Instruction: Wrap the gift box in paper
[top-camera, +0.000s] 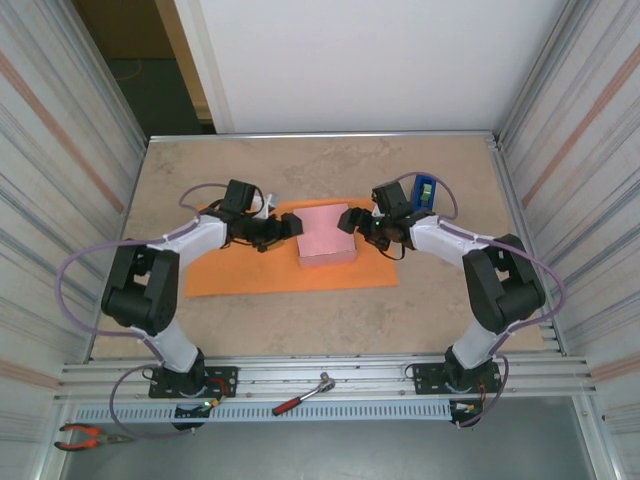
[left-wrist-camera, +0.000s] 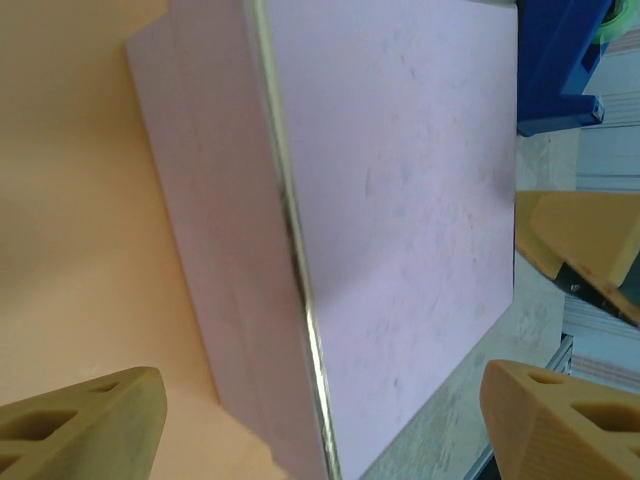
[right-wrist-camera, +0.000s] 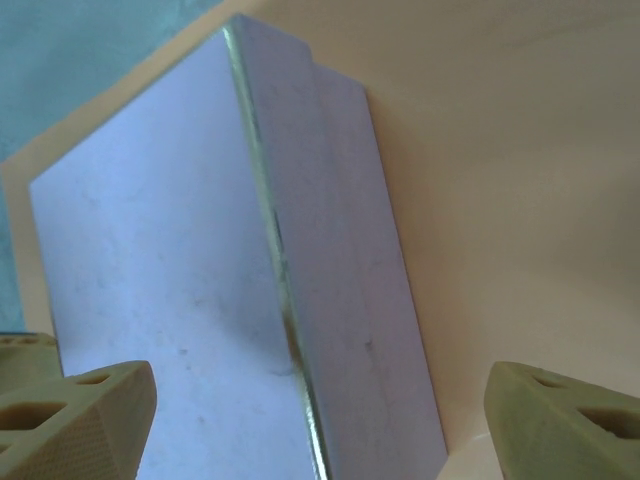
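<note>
Two grippers stand wide and empty: our left gripper (top-camera: 283, 231) and right gripper (top-camera: 353, 221) flank the gift box (top-camera: 326, 236), lying on the paper (top-camera: 240, 272) nearer its right edge. We judge folding unstarted; next, shift the box left toward the paper's middle.

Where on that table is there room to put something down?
Bare table lies behind the paper up to the back wall, and in front of it down to the metal rail. It is crowded around the gift box, where the left gripper, right gripper and blue tape dispenser sit close.
</note>
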